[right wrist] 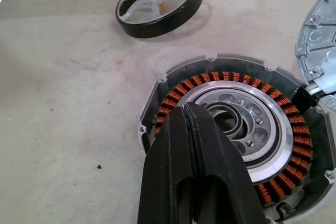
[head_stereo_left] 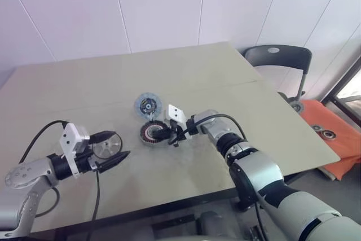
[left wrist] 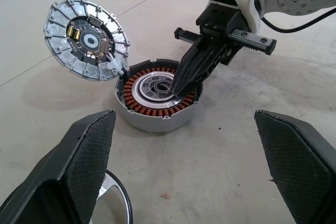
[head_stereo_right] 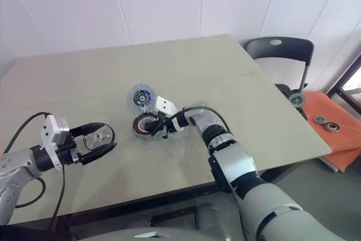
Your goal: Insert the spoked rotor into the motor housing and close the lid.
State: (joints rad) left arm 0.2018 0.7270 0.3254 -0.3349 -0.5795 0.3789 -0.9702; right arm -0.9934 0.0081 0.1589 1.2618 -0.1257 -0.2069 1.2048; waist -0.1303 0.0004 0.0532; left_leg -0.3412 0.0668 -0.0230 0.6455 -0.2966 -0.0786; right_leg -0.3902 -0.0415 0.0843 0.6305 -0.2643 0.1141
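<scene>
Right now the motor housing (head_stereo_left: 153, 133) sits in the middle of the bench (head_stereo_left: 237, 71). Its lid (head_stereo_left: 148, 105) stands open at about 12 o'clock from it, joined at the edge. The spoked rotor (head_stereo_left: 107, 146) lies on the bench at about 9 o'clock from the housing, between the wide-open fingers of the left gripper (head_stereo_left: 117, 147), which is not holding it.

The right gripper (left wrist: 185, 81) is shut tight with nothing in it, and its tip pokes down onto the shiny ring inside the housing.

What could go wrong? The tip could scratch the copper wires, or push the housing so it slides. It also blocks the spot where the rotor must go.

The right wrist view shows the rotor's spokes clearly. The left wrist view instead shows the little parts on the lid's inner face.
</scene>
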